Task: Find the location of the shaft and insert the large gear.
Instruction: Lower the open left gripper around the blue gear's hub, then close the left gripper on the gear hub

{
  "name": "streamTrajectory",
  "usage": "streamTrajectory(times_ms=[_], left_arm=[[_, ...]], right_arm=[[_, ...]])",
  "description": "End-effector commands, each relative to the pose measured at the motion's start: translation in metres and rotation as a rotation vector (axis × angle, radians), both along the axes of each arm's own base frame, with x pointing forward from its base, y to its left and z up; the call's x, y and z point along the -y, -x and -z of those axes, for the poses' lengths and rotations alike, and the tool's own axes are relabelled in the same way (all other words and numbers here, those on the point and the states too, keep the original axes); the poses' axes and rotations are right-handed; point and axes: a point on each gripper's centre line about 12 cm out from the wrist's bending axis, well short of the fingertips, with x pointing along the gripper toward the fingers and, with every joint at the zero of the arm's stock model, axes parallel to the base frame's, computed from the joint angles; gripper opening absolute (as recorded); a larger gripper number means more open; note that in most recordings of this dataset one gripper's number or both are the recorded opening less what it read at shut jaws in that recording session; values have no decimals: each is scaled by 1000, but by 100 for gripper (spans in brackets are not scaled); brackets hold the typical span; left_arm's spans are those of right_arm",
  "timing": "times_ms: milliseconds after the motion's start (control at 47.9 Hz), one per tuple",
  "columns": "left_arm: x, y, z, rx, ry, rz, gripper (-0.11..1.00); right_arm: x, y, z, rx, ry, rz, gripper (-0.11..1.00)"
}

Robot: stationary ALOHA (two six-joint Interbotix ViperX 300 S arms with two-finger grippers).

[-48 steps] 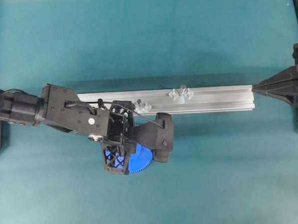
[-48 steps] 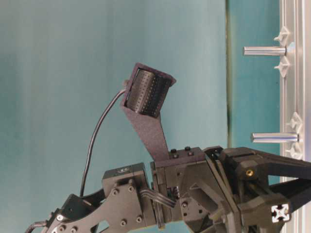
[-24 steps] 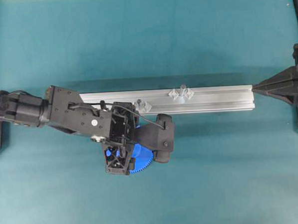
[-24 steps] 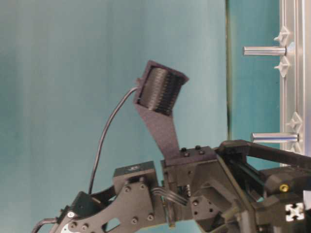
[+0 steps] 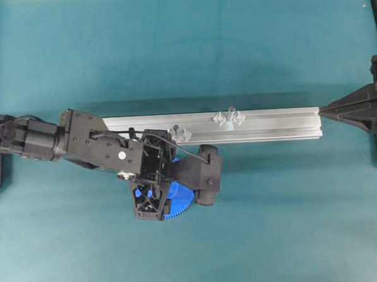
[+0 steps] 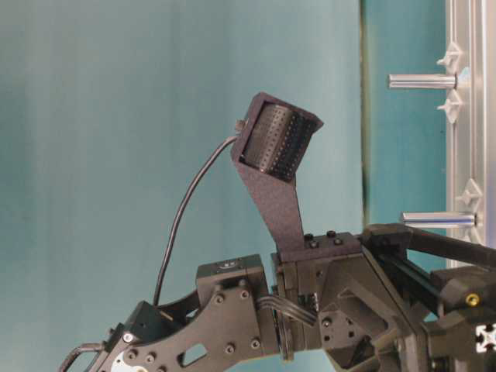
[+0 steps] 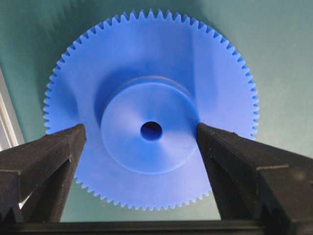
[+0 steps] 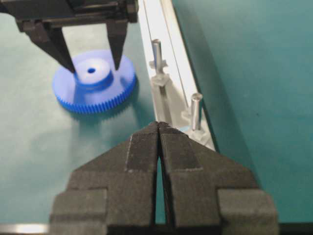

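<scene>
Far left: left arm reaches in over the teal mat (image 5: 275,225). Left claw (image 5: 155,196) points down over the gear (image 5: 179,203).

- Overhead view: arm and camera mount cover most of the gear. Only a blue arc of teeth shows on the near-right side.
- Left wrist view: claw (image 7: 141,131) released, jaws spread wide, one finger each side of the raised hub. Gear (image 7: 146,63) lies flat on the mat and is not gripped. Right finger looks to be at the hub's edge, but I cannot tell whether it touches. Left finger stands off it. Nearest teeth are just clear of the claw frame.
- The gear sits on the near side of the metal rail (image 5: 269,121), just beside it, towards its left end.

Middle: two pins stand upright on the rail.

- Short pin (image 5: 175,130), dark tip, close to the arm, its mounts partly hidden.
- Shaft (image 5: 230,118), pale, clear mounts either side, further right along the rail, well apart from the gear.
- Table-level view lies on its side. The shaft (image 6: 422,80) is clear, the gear is hidden and the arm is cut off at the bottom.

Far right: right claw (image 5: 323,112) clenched on nothing, tip just beside the rail's right end. Its own view confirms fingers (image 8: 142,147) pressed together.
</scene>
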Motion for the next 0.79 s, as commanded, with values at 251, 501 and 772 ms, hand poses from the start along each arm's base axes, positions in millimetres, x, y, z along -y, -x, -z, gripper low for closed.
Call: streamTrajectory(times_ms=[251, 501, 772], left_arm=[[4, -9, -11, 41, 6, 0, 94], [5, -9, -5, 25, 13, -27, 94], [6, -5, -5, 16, 12, -25, 94]], right_arm=[[1, -2, -4, 8, -8, 6, 0], [1, -2, -3, 7, -8, 6, 0], [1, -2, -4, 8, -8, 6, 0]])
